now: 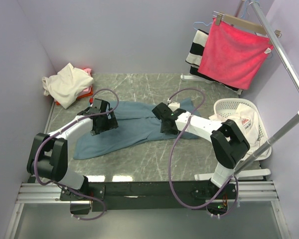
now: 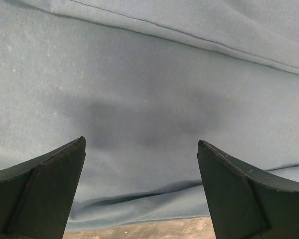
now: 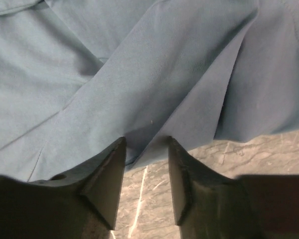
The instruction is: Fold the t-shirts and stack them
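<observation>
A dusty blue-grey t-shirt lies spread out flat in the middle of the table. My left gripper hovers low over its left part. In the left wrist view that gripper stands wide open, with only smooth cloth below and nothing between the fingers. My right gripper is at the shirt's right part. Its jaws are narrowed but still apart, and a folded edge of the blue shirt reaches between the fingertips. A cream t-shirt lies bunched over a pink/red one at the back left. A white t-shirt with red print lies in the basket.
A white laundry basket stands at the right edge. Behind it a bright pink-red towel and a black-and-white striped cloth hang from a metal rack. Purple walls close in the table on three sides.
</observation>
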`<move>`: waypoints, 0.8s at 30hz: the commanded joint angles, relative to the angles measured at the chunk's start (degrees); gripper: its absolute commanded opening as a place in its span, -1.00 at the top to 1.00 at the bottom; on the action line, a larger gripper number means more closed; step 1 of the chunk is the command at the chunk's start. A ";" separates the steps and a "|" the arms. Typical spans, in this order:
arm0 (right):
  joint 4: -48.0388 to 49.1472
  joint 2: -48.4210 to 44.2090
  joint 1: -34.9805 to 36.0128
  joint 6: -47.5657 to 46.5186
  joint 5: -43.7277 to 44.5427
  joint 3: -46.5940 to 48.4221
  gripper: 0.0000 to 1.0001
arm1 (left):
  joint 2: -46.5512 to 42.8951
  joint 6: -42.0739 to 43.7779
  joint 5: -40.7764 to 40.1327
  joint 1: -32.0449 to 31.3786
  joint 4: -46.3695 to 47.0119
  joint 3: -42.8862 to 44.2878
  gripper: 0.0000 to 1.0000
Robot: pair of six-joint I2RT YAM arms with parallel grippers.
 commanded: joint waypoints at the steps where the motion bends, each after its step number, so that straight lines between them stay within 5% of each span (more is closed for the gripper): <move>1: -0.44 -0.41 0.25 0.97 1.89 0.18 0.31 | -1.30 -0.26 -1.46 0.04 -0.02 0.15 -0.99; 5: -1.05 -3.83 0.43 1.14 1.63 -1.66 1.00 | -1.21 -0.09 -1.55 0.12 -0.28 0.32 -0.99; 16: -4.29 -13.05 1.74 3.51 1.80 -8.60 1.00 | -1.82 0.44 -1.98 0.12 -1.59 0.94 -0.99; 24: -15.28 -32.82 5.69 9.48 0.14 -14.22 1.00 | -4.46 3.34 -3.04 0.30 -7.13 4.10 -0.99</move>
